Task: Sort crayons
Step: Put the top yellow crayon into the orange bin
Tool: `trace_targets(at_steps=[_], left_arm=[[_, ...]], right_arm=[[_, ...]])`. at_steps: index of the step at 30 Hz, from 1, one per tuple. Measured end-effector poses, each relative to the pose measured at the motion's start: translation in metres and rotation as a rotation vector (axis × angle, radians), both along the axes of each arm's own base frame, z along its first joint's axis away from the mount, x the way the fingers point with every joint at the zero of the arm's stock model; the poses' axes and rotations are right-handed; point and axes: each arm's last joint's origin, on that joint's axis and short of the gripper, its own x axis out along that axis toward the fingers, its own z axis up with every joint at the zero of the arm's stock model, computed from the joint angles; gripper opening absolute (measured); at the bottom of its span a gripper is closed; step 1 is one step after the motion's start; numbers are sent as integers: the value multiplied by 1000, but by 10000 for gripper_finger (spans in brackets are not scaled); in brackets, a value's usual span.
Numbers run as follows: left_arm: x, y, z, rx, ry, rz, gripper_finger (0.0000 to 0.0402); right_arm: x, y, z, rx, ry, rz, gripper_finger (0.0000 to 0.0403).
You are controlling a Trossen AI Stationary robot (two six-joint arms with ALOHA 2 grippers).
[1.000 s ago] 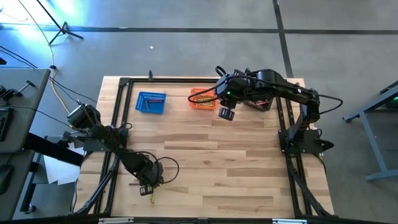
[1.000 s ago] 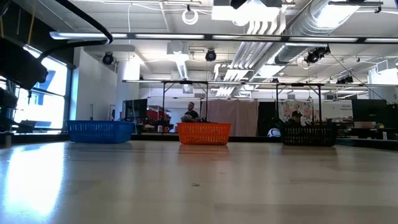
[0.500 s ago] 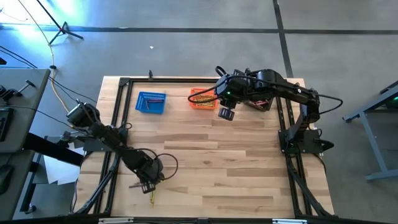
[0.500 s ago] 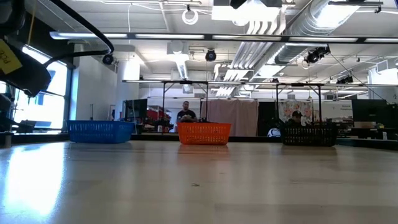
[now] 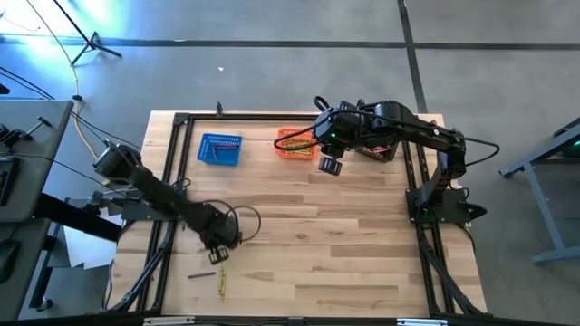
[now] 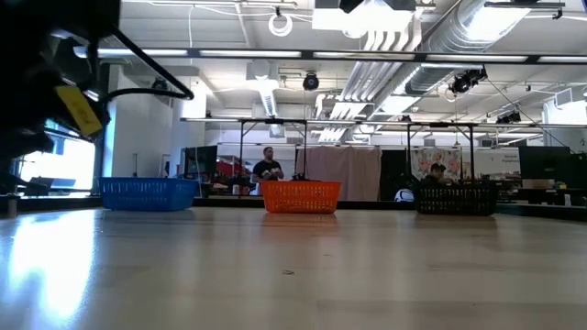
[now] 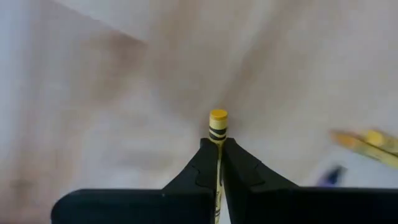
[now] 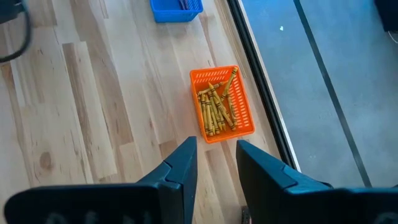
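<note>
My left gripper (image 5: 217,254) hangs over the table's near left part, pointing down, shut on a yellow crayon (image 7: 217,119). Just nearer the front edge a dark crayon (image 5: 201,271) and two yellow crayons (image 5: 222,281) lie flat on the wood. A blue basket (image 5: 219,149) holds a few dark crayons. An orange basket (image 8: 221,106) holds several yellow crayons. My right gripper (image 8: 214,158) waits open, high above the orange basket's near side. My left gripper pinches the yellow crayon between its two fingers (image 7: 239,171). The crayon lies along the fingers. Its blunt end with black bands (image 7: 217,127) juts a little past the fingertips toward the table. The fingers come from above, pointing down.
A black basket (image 6: 456,199) stands at the far right, partly under the right arm in the high view. The three baskets line the far edge. A black frame (image 5: 168,181) runs along the table's sides. Bare wood lies in the middle. People stand in the room behind.
My left gripper has moved away from the crayons lying near the front edge, toward the table's far edge and a little to the right. The three crayons on the wood have stayed where they were.
</note>
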Motion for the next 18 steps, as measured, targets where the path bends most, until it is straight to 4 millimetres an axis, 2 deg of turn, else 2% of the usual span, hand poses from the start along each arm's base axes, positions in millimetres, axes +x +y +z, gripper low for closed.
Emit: trace_targets(at_steps=[4, 8, 14, 18], left_arm=[[-2, 33, 11, 165, 21, 22, 2], [2, 74, 27, 357, -70, 94, 2], [0, 137, 60, 677, -247, 341, 3], [-7, 170, 75, 824, -331, 521, 3]], right_arm=[[0, 0, 0, 0, 0, 0, 99], [0, 0, 0, 1, -1, -2, 99], [0, 0, 0, 13, -9, -21, 99], [0, 0, 0, 16, -12, -26, 99]])
